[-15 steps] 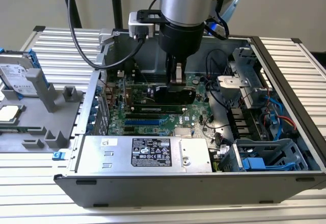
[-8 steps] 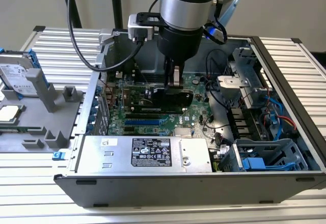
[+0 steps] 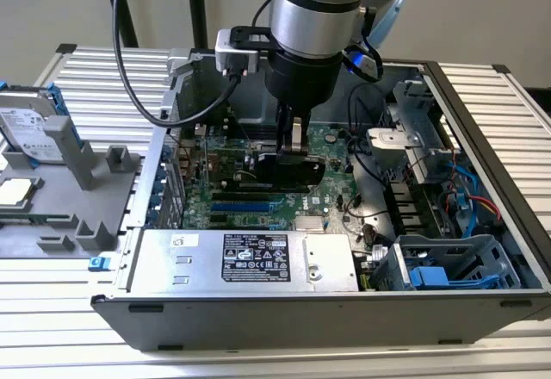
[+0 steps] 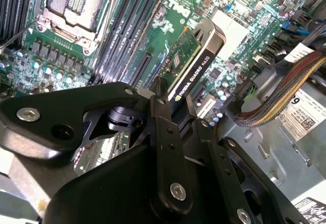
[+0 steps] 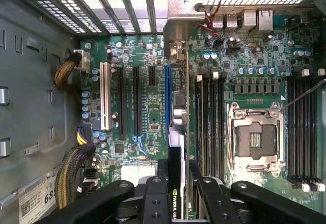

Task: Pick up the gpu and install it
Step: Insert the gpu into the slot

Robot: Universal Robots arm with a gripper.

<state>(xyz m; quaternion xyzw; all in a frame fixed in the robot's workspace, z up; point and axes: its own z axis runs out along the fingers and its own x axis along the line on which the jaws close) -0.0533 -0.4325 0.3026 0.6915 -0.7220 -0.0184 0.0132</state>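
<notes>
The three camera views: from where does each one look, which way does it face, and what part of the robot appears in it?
Exterior view: off the arm, above one long side of the open computer case, looking down and in; the arm and gripper show.
First wrist view: on the arm, looking down along the gpu at the motherboard; the gripper shows.
Second wrist view: on the arm, tilted across the board; the gripper holds the gpu.
Both wrist views share the gpu, motherboard and empty CPU socket.

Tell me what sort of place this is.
Likely a robotics lab bench for computer assembly: an open grey desktop computer case on a ribbed aluminium table, a grey parts fixture beside it, and the gripper holding the black-covered gpu over the green motherboard.
</notes>
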